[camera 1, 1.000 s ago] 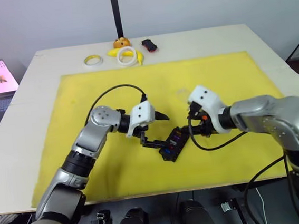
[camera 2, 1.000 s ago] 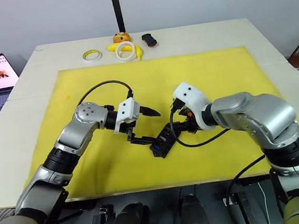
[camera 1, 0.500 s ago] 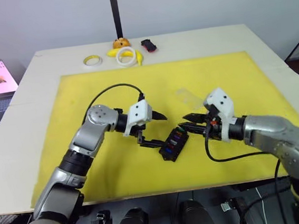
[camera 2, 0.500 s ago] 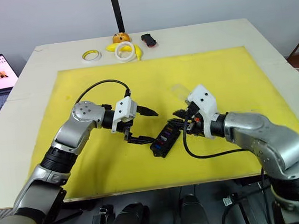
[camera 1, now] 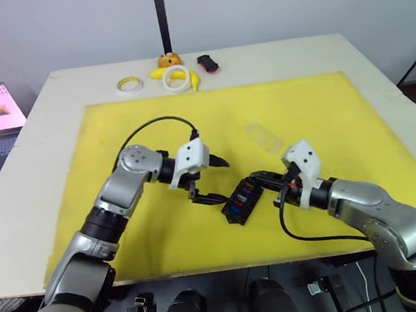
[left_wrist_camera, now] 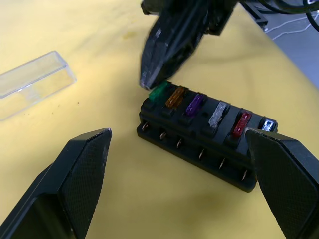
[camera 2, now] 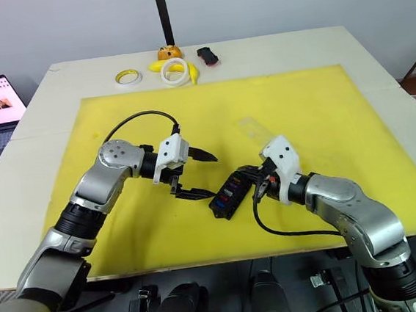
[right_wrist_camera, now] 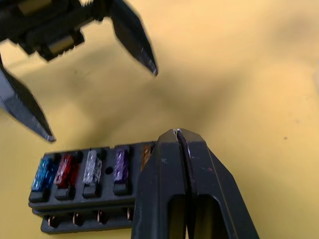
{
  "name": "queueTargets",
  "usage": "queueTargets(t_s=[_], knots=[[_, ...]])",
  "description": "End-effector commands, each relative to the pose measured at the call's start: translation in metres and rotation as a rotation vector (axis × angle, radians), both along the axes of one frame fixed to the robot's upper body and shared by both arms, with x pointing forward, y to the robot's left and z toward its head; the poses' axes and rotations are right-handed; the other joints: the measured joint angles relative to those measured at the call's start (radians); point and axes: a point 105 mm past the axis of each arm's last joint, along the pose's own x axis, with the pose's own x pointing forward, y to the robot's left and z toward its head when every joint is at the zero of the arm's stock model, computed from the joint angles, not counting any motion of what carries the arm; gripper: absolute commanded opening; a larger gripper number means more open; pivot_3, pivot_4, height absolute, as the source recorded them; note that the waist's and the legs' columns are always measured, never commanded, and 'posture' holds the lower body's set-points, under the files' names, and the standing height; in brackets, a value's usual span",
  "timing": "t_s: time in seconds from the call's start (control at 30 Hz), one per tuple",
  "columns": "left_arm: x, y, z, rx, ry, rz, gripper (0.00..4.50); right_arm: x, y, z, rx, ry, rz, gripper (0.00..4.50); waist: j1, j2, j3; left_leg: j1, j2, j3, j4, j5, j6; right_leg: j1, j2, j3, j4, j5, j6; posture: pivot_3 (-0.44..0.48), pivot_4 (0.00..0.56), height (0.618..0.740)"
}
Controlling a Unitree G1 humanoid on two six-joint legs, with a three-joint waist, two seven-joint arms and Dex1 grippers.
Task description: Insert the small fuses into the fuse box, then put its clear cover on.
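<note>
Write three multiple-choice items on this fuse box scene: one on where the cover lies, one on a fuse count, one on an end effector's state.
1. Where is the clear cover?
A. on the yellow mat, apart from the fuse box
B. clipped onto the fuse box
C. in the right end effector

2. How many fuses sit in the fuse box?
A. two
B. four
C. six

3. How is the left end effector?
A. shut on the cover
B. open
C. shut on a fuse

Answers:
1. A, the left wrist view shows it on the mat.
2. C, six coloured tops in a row.
3. B, its fingers stand wide apart.
</note>
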Motion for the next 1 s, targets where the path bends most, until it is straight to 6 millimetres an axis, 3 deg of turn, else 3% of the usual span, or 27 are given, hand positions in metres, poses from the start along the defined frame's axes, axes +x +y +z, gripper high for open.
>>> queueTargets(t_s=[0.03, 0.2, 0.4, 0.5, 0.7, 0.8, 1.0], knots=[[0.003, -0.002, 0.013, -0.013, -0.056, -0.006, 4.5, 0.0, -0.006, -0.009, -0.075, 0.02, -0.019, 0.02, 0.001, 0.0, 0.0, 0.0, 0.0, 0.0, 0.0, 0.0, 0.0, 0.0, 0.0, 0.0, 0.0, 0.0, 0.0, 0.0, 0.15, 0.74], [0.004, -0.003, 0.014, -0.013, -0.058, -0.004, 4.5, 0.001, -0.005, -0.004, -0.066, 0.014, -0.031, 0.02, 0.001, 0.0, 0.0, 0.002, 0.0, 0.0, 0.0, 0.0, 0.0, 0.003, 0.0, 0.0, 0.0, 0.0, 0.0, 0.0, 0.15, 0.74], [0.005, 0.002, 0.01, -0.003, -0.051, 0.001, 4.5, -0.005, 0.006, 0.026, 0.03, -0.046, 0.015, 0.02, 0.0, 0.0, 0.0, 0.002, 0.0, -0.001, 0.0, 0.0, 0.0, 0.003, 0.0, 0.0, -0.001, 0.0, 0.0, 0.0, 0.15, 0.74], [0.007, 0.007, 0.006, 0.013, -0.054, 0.009, 4.5, -0.012, 0.001, 0.037, 0.037, -0.051, 0.014, 0.02, 0.001, 0.0, 0.0, 0.002, 0.0, 0.0, 0.0, 0.0, 0.0, 0.003, 0.0, 0.0, 0.0, 0.0, 0.0, 0.0, 0.15, 0.74], [0.005, 0.018, -0.008, 0.063, -0.068, -0.018, 4.5, -0.041, -0.013, 0.023, -0.048, 0.05, 0.049, 0.02, 0.004, 0.0, 0.0, 0.002, 0.0, -0.001, -0.001, 0.0, 0.0, 0.003, 0.0, 0.0, -0.001, 0.0, 0.0, 0.0, 0.15, 0.74], [0.005, 0.016, -0.017, 0.089, -0.078, -0.038, 3.19, -0.048, -0.017, 0.004, -0.096, 0.119, 0.038, 0.0, 0.002, 0.0, 0.0, 0.002, 0.0, 0.0, 0.0, 0.0, 0.0, 0.003, 0.0, 0.0, -0.001, 0.0, 0.0, 0.0, 0.15, 0.74], [0.009, 0.009, -0.024, 0.103, -0.079, -0.04, 0.16, -0.04, -0.022, -0.018, -0.154, 0.167, -0.022, 0.0, 0.001, 0.0, 0.0, 0.003, -0.001, 0.0, 0.0, 0.0, 0.0, 0.004, 0.0, 0.0, -0.001, 0.0, 0.0, 0.0, 0.15, 0.74]])
